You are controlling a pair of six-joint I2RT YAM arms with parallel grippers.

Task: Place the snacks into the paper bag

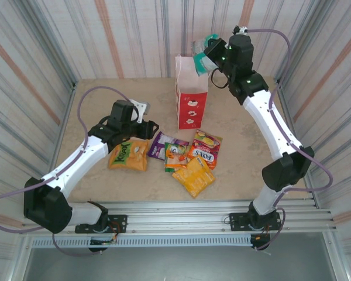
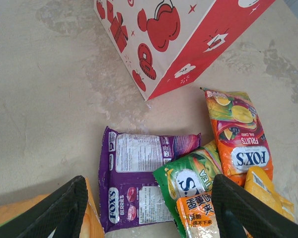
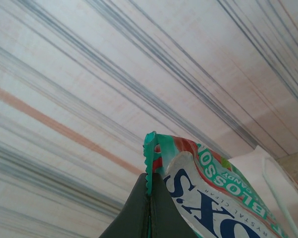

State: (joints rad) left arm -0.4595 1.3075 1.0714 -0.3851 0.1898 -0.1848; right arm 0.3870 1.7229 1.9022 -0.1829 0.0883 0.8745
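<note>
Right pincer (image 3: pixel 149 188) is pinched fully shut on one end of the teal packet (image 3: pixel 208 198), held up above the bench (image 1: pixel 134 91). Paper bag (image 1: pixel 192 96) stands upright near the middle of the far edge. Its open top sits just below that pincer and to the robot's left of it. The packet's long axis runs from the jaws toward the bag mouth, tilted rather than plumb, with the free end at the rim's far right corner (can't tell if it touches the paper or hangs just clear). Next move looks like a short shift left over the mouth, then let go. Risk: packet snags on the rim.

Left pincer (image 2: pixel 149 218) is spread wide with nothing in it, held well up by the loose pile mid-bench, toward the near edge. Purple packet (image 2: pixel 139 183) lies in view between its fingers. Its long axis seems to run finger to finger, and its right end is tucked under the green-white packet (image 2: pixel 188 178), so I'd expect a wrist turn before closing. Orange-yellow packet (image 1: pixel 128 156) sits under the left finger and the FOX'S packet (image 2: pixel 238 141) off to the right. Left arm is nearer to all of these.
</note>
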